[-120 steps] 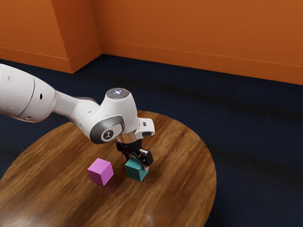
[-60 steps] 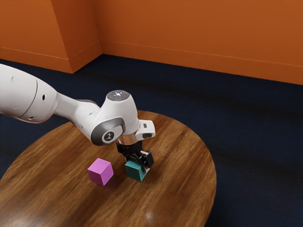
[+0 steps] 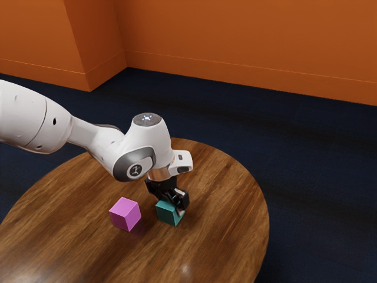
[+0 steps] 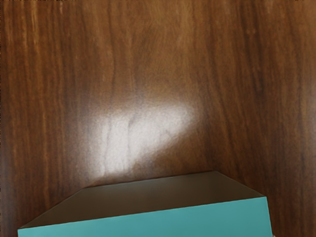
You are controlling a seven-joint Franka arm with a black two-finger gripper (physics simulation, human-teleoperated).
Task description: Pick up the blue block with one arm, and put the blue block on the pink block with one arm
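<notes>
The white arm (image 3: 88, 138) reaches in from the left of the frame, its black jaws set low over the blue block (image 3: 169, 214), which looks more teal. The block sits on the round wooden tabletop (image 3: 230, 183), lower middle. I cannot tell whether the jaws grip it or merely straddle it. The pink block (image 3: 125, 213) stands just to its left, apart. This looks like the grasping step. Next calls for a firm squeeze, a straight lift and a short carry leftward.

Orange walls (image 3: 235, 35); dark, perhaps carpeted floor (image 3: 306, 135)
</notes>
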